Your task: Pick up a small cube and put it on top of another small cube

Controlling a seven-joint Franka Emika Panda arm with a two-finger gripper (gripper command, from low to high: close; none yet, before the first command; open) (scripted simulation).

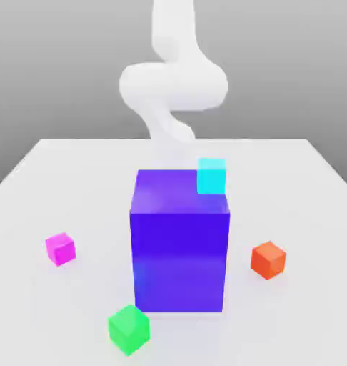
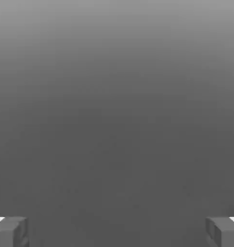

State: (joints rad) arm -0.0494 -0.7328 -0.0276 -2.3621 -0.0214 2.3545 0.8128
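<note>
The small magenta-pink cube [image 1: 61,249] rests on the white table [image 1: 305,179] toward the exterior view's left, apart from everything else. My white arm [image 1: 173,86] rises behind the big blue-violet block [image 1: 180,246], far from that cube. In the hand view my gripper [image 2: 117,231] is open: its two grey fingertips [image 2: 10,231] stand wide apart with nothing between them, in front of a plain grey background.
The tall blue-violet block stands mid-table. A cyan cube [image 1: 211,176] overlaps its upper back corner; whether it sits on the block or behind it I cannot tell. An orange cube [image 1: 268,259] lies toward the exterior view's right, and a green cube [image 1: 128,329] near the front.
</note>
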